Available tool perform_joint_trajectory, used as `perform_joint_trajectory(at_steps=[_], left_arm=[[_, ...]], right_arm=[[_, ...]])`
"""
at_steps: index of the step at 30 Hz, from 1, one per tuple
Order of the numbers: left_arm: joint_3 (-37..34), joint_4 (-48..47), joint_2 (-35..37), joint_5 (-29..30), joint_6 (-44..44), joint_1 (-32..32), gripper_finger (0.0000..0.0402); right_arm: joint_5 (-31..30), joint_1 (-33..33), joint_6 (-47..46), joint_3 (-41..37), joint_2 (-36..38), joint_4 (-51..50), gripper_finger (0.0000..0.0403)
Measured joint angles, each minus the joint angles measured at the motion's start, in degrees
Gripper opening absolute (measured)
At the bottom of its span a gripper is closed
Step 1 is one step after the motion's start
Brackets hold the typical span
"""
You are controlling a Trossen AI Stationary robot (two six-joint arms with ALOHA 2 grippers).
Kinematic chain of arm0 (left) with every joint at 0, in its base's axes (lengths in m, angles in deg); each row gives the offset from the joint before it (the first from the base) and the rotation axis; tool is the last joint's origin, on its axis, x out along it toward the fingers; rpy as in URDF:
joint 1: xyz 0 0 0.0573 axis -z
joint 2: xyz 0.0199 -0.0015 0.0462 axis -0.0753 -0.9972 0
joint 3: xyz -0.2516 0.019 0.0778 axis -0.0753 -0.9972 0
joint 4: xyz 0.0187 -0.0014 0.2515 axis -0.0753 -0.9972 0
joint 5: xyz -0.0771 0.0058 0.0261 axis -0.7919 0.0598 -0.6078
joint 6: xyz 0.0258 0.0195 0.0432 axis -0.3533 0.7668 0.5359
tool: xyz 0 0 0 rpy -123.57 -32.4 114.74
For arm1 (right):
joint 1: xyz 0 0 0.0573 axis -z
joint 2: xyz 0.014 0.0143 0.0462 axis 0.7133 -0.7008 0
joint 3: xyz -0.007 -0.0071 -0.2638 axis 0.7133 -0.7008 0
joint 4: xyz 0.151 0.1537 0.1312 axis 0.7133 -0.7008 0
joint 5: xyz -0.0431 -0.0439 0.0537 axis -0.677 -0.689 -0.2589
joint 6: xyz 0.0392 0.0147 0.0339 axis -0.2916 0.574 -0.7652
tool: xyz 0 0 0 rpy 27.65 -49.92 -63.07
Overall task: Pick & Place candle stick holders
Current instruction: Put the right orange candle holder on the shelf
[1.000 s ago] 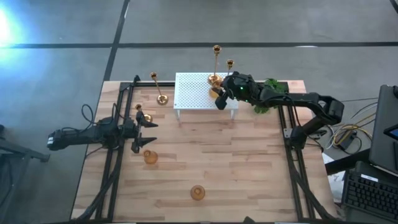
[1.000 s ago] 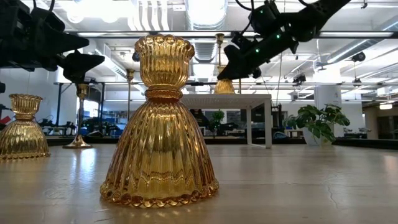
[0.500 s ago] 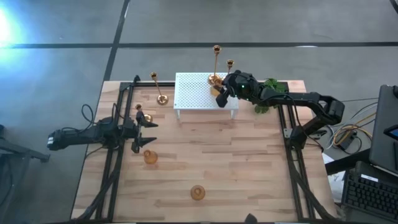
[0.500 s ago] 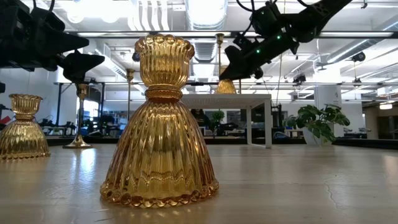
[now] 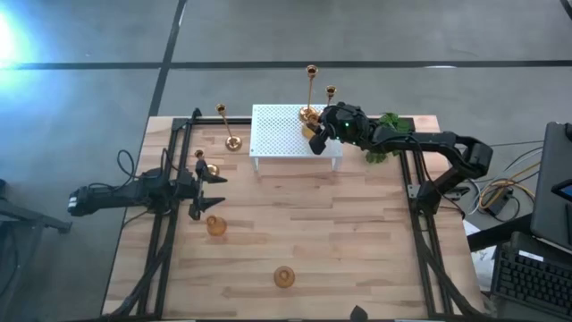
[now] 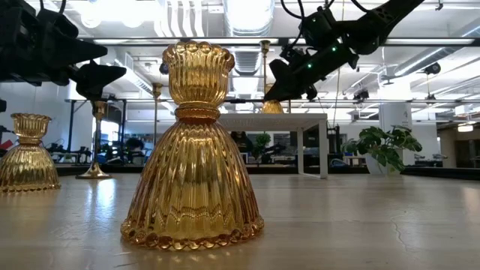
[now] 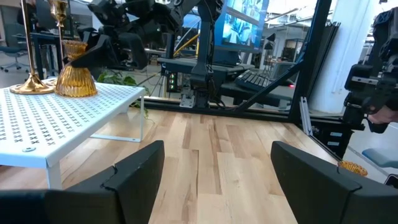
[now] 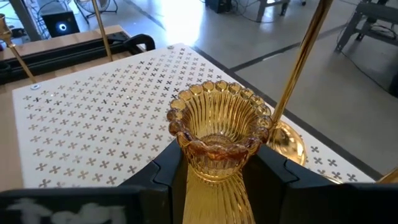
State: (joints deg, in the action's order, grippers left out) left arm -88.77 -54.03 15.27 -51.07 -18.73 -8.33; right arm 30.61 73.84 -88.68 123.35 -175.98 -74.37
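Right gripper clenched on ribbed amber glass holder at its narrow neck, over white perforated stand. Judged rigid, slick, breakable; neck grip suits. Left gripper released, idle.

Can't see the base of the ribbed gold holder in the right wrist view, hidden behind the right gripper's fingers. Tall stem beside it cut off at the edge. Left wrist view crops the white stand. Far holder too tiny to make out.
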Motion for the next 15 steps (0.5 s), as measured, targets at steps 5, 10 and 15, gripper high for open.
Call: perform_joint_trajectory(at_steps=[5, 10, 15], left_arm=[[0.0, 0.0, 0.0, 0.0, 0.01, 0.01, 0.03], [0.0, 0.0, 0.0, 0.0, 0.0, 0.0, 0.03], [0.0, 0.0, 0.0, 0.0, 0.01, 0.0, 0.03]], right_arm=[[-0.02, 0.17, -0.45, 0.0, -0.06, 0.0, 0.0115], [-0.04, 0.2, -0.45, 0.0, -0.06, -0.07, 0.0115], [-0.03, 0.24, -1.52, 0.0, -0.04, -0.3, 0.0115]])
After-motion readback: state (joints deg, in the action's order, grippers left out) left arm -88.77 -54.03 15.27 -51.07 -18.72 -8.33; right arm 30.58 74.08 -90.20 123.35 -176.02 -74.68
